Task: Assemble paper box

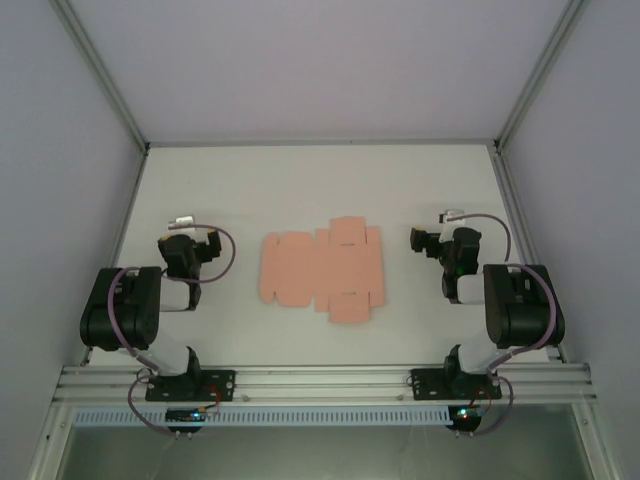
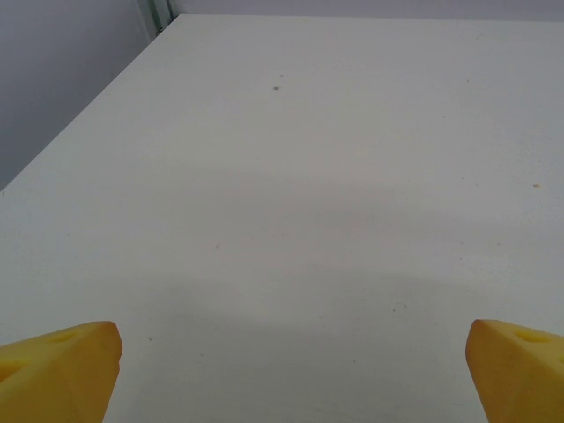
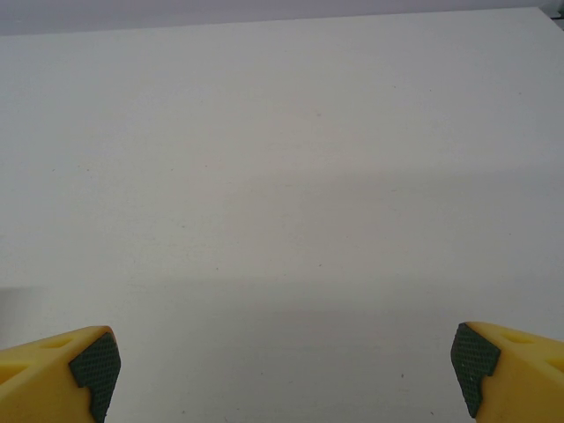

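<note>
On table | paper box: flat salmon-pink die-cut sheet | left tool, right tool released

Bright, diffuse light, top view a bit soft & grainy; faint broad shadow bands on table in wrist views.

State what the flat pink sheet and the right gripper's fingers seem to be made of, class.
The paper box is probably thin matte card: flat, die-cut tabs, no shine. The right gripper has fingers of smooth yellow plastic, likely moulded; their dark pads look like cross-hatched rubber.
</note>
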Robot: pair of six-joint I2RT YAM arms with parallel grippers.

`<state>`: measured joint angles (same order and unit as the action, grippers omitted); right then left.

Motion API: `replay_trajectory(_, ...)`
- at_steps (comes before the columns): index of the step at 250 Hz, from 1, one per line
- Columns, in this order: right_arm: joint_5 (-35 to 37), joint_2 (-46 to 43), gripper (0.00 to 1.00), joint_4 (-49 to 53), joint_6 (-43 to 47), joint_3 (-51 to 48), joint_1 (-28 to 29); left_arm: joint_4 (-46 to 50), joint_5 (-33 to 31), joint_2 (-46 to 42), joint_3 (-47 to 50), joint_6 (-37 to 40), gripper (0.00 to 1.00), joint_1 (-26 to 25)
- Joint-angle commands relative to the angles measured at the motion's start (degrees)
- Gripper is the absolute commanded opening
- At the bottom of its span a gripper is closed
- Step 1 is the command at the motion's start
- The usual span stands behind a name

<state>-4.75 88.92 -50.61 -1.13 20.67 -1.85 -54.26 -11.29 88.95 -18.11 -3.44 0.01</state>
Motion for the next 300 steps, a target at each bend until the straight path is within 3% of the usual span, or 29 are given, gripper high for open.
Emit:
replay_trajectory(1,0.18,0.01,0.99,0.25,-0.99,0.70,0.15,-1.90,0.85,-0.60,-1.49,0.62,0.99,0.30)
replay_trajectory(70,0.79,-0.22,0.99,0.16,-1.33,0.59,0.08,-2.06,1.00,-0.86,-1.69,0.75,0.99,0.32)
replay_trajectory(100,4.40,-3.63,0.99,2.47,-2.05,0.76,0.09,6.09,1.25,-4.00,-4.87,0.91,1.00,0.33)
replay_trajectory(129,11.40,-11.70,0.99,16.59,-0.77,5.31,2.22,19.15,-1.14,-10.03,-9.82,0.01,1.00,0.21)
replay_trajectory(143,11.87,-14.77,0.99,25.70,-1.48,9.21,3.09,25.96,-1.65,-13.23,-12.01,-3.92,1.00,0.08)
replay_trajectory(172,11.66,-18.69,0.99,44.03,-9.77,17.88,5.46,38.03,3.67,-17.50,-16.02,-10.78,1.00,-0.87)
replay_trajectory(199,8.88,-21.49,0.97,53.88,-13.49,22.77,10.84,48.55,8.00,-19.44,-19.13,-14.86,1.00,-4.51)
replay_trajectory(241,2.84,-20.73,0.92,58.85,-18.01,24.94,20.62,53.84,19.79,-21.16,-17.62,-22.49,1.00,-9.58)
replay_trajectory(273,-5.01,-14.13,0.84,59.95,-19.90,26.43,25.20,55.58,26.02,-19.70,-17.95,-24.74,1.00,-12.16)
replay_trajectory(300,-7.27,-7.92,0.83,59.53,-20.06,27.47,27.87,53.89,30.79,-16.82,-17.25,-26.32,1.00,-13.85)
